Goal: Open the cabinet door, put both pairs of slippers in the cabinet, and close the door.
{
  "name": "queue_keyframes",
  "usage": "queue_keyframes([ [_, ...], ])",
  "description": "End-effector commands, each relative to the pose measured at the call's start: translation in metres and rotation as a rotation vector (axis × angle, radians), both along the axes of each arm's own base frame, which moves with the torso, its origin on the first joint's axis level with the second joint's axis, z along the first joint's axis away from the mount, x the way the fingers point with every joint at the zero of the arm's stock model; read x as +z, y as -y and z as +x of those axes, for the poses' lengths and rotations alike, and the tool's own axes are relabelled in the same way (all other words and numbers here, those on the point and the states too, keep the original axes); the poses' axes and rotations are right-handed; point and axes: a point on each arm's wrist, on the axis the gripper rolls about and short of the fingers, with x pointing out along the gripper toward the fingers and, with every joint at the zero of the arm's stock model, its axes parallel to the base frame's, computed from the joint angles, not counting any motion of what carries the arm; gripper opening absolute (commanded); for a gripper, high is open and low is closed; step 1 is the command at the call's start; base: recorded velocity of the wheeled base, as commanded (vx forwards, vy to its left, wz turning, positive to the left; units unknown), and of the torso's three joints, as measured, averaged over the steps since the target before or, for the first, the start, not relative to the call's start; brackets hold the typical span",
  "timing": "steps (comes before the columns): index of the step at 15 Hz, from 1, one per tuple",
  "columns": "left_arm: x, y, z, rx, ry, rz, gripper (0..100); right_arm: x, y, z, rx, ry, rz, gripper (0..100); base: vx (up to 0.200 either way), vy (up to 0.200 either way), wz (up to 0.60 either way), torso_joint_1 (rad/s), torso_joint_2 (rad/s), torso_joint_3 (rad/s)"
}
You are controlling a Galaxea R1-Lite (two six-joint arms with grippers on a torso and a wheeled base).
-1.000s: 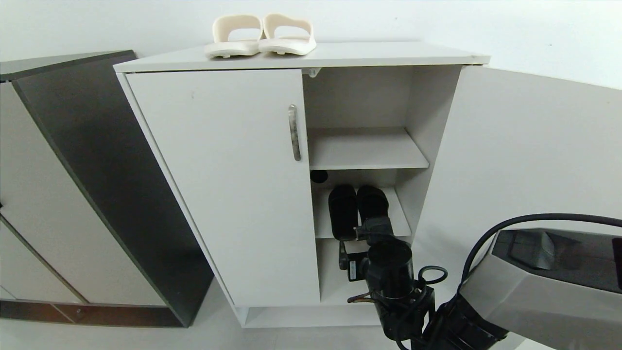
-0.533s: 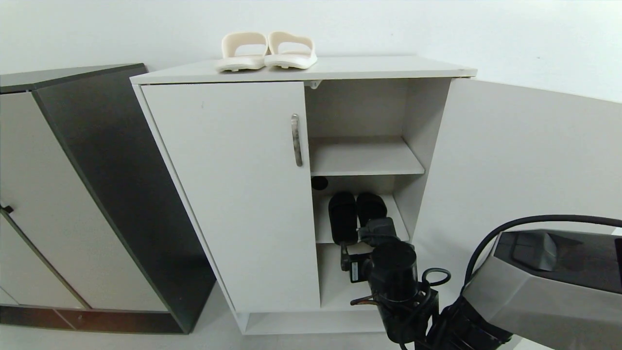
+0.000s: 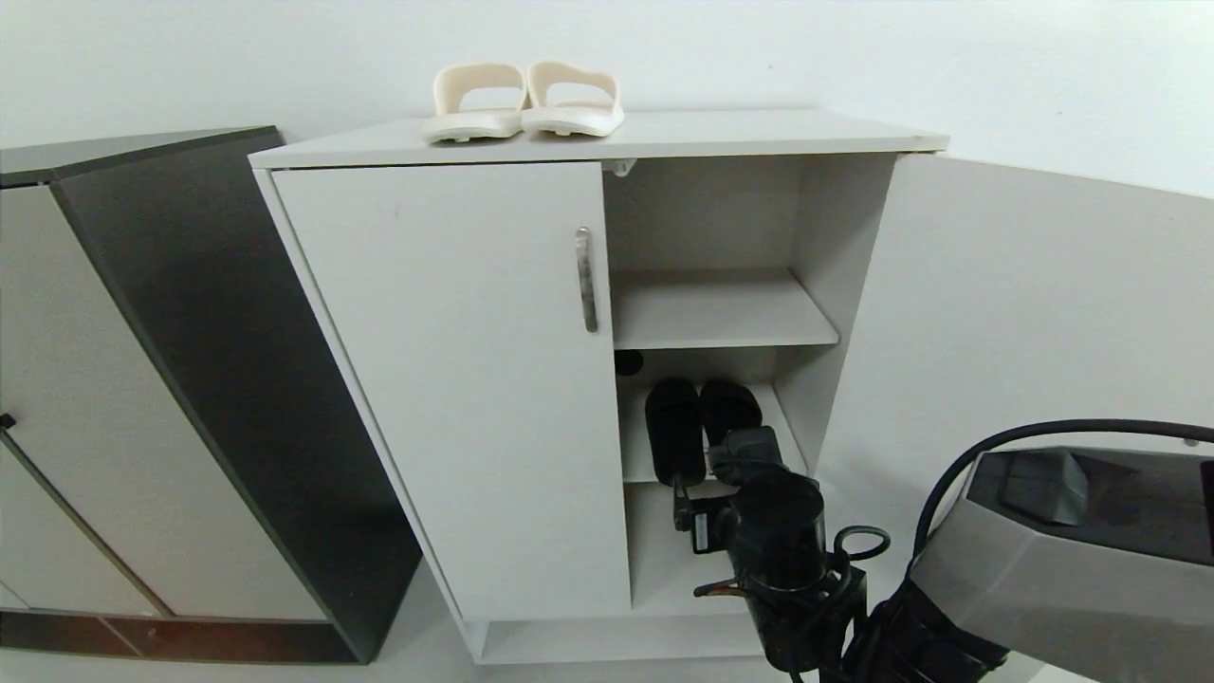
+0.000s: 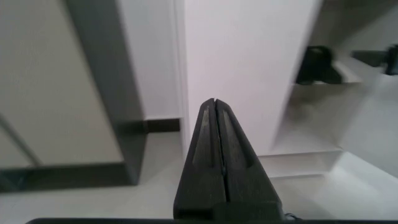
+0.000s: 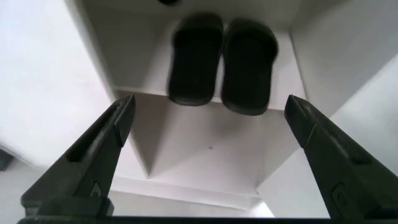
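L pincer: clenched tight, empty, facing the cabinet, whose L door is shut. 1 cream pair (2 slippers) sits side by side on the cabinet top. 1 black pair (2) is inside on the mid shelf. R pincer: released, spread wide, holds nothing, just in front of the black pair, not touching. R door is open.

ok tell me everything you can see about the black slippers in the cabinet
The black slippers are a matte pair of slides, rubbery or foam-like by the look, each with a broad band over the front. They lie flat, soles down, side by side and touching or nearly so, on the middle shelf in the open right half of the cabinet. Toes point to the back; heels reach the shelf's front edge, perhaps slightly past it. The right gripper is open in front of them, touching neither.
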Motion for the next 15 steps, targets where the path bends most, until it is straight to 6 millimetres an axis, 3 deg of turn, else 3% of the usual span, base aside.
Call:
queue_keyframes([
  [1, 0.0002, 0.0000, 0.0001, 0.000, 0.000, 0.001, 0, -0.0020, -0.0004, -0.0010, 0.003, -0.004, -0.007, 100, 0.000, 0.200, 0.00, 0.022, 0.01, -0.007],
  [9, 0.0002, 0.0000, 0.0001, 0.000, 0.000, 0.001, 0, -0.0032, 0.0060, 0.0015, 0.009, 0.015, -0.038, 100, 0.000, 0.200, 0.00, 0.004, 0.00, 0.004],
  [15, 0.0002, 0.0000, 0.0001, 0.000, 0.000, -0.001, 0, -0.0071, 0.0065, 0.0008, 0.021, 0.007, -0.050, 100, 0.000, 0.000, 0.00, 0.000, 0.00, 0.000],
])
